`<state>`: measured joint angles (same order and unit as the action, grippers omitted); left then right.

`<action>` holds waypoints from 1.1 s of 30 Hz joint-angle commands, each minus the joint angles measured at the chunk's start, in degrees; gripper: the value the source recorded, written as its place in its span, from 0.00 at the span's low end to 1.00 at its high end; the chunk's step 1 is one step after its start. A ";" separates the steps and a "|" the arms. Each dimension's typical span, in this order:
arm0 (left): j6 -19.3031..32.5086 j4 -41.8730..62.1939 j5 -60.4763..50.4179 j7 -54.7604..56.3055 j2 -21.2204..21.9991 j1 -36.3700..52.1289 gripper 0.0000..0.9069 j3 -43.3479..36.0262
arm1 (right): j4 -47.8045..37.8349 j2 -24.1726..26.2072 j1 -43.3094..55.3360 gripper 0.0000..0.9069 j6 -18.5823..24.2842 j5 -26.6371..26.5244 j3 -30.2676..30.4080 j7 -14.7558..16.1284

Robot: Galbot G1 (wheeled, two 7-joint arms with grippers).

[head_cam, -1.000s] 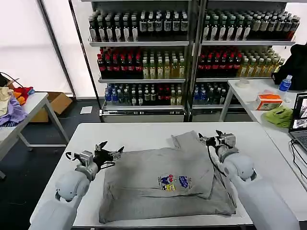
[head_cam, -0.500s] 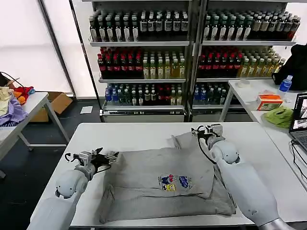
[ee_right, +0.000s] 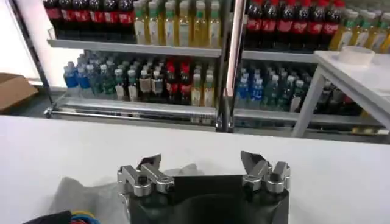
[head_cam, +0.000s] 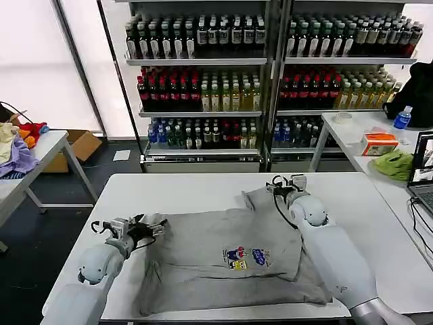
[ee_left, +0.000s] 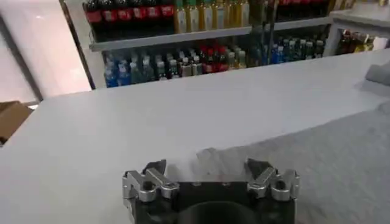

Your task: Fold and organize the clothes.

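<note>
Bench [head_cam: 203,186] carries the light grey shirt [head_cam: 223,257], lying partly folded across its centre. Soft, light and limp, it will probably sag and slide unless pinched at hems or sleeve edges. The right pincer [head_cam: 284,184], fingers spread and released, hovers at the shirt's 1 o'clock corner; the left pincer [head_cam: 145,225], also spread, sits at its 9 o'clock sleeve edge
</note>
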<state>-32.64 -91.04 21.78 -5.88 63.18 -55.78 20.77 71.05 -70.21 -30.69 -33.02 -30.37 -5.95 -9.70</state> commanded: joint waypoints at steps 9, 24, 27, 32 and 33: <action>-0.12 0.88 3.65 0.86 0.71 0.39 0.80 -0.11 | -3.23 -2.40 -1.46 1.00 -0.03 2.46 -0.33 0.01; -0.34 1.96 3.29 1.52 1.19 1.20 0.01 -1.76 | -0.97 -1.58 -3.02 0.00 0.02 2.77 0.20 0.38; -0.13 1.99 3.32 1.32 1.53 1.15 0.01 -1.77 | 0.51 -1.27 -3.50 0.00 -0.05 2.70 0.23 0.29; 0.15 2.53 3.31 1.38 1.82 1.54 0.01 -1.84 | 2.56 -1.02 -3.96 0.00 -0.10 2.58 0.06 0.04; 0.21 2.55 3.35 1.39 1.84 1.59 0.01 -1.82 | 2.70 -0.98 -4.06 0.00 -0.10 2.45 -0.06 -0.01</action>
<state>-32.35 -88.77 24.97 -4.46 64.92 -54.21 19.09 71.89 -71.10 -34.53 -33.08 -28.02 -6.00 -9.66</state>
